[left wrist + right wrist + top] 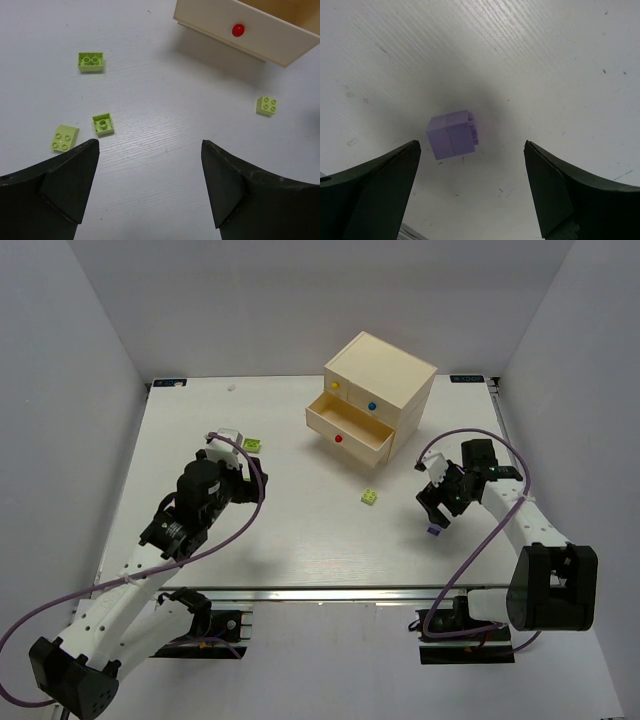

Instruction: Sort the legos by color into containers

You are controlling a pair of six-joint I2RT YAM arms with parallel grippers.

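The cream chest (380,375) stands at the back centre, with a yellow knob (336,386) and a blue knob (371,406). Its bottom drawer (352,430), with the red knob (238,30), is pulled open. My left gripper (150,167) is open and empty above the table. Three lime-yellow legos (90,61) (103,124) (65,138) lie ahead of it on the left and one (267,105) on the right. My right gripper (470,167) is open, just above and behind a lavender purple lego (452,134) lying on its side, not touching it.
In the top view one lime lego (371,497) lies mid-table in front of the open drawer and another (253,444) lies by my left gripper (238,453). The purple lego (434,530) lies under my right gripper (433,510), near the table's front edge.
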